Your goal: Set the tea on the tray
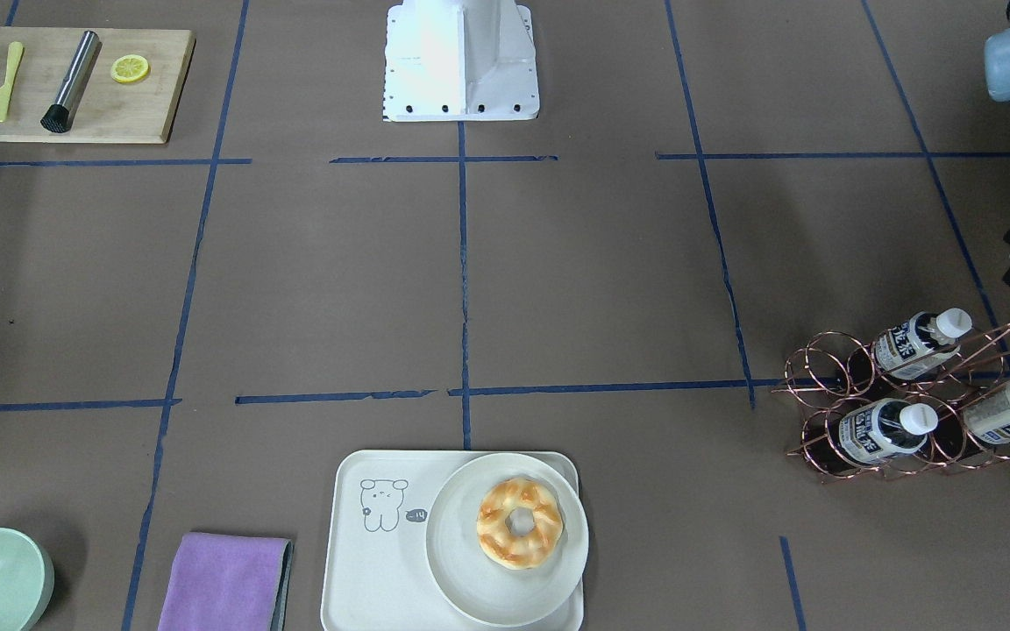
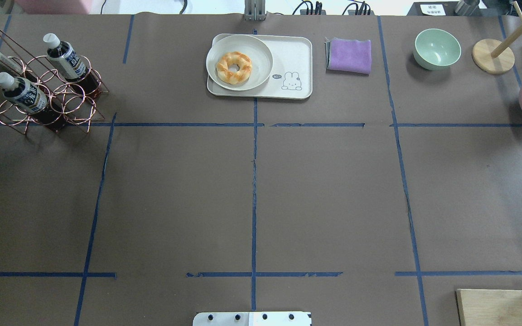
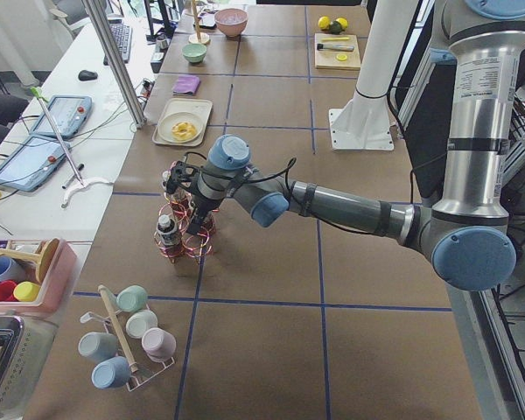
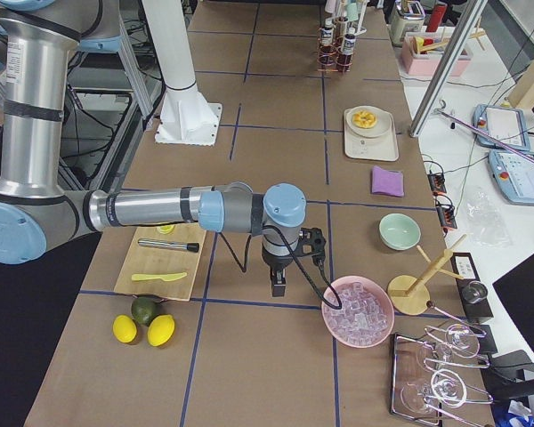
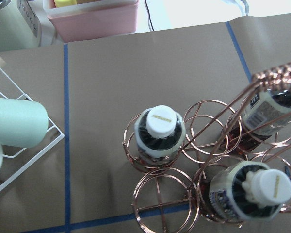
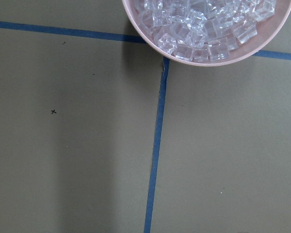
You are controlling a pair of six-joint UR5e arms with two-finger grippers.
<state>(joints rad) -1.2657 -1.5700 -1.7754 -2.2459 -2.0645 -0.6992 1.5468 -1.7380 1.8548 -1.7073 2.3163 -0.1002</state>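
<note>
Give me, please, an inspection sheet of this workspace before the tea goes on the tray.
Surface: brown paper table with blue tape lines; no spill seen.
Job's things: three tea bottles sit in a copper rack; tray carries a plate with a doughnut.
Clutter: purple cloth, green bowl, wooden board.
Grippers: left pincer above the rack; right pincer beside the ice bowl; open or shut, cannot tell.
Cables: black cables at the table's far edge.
Surroundings: tablets beside the table.
</note>
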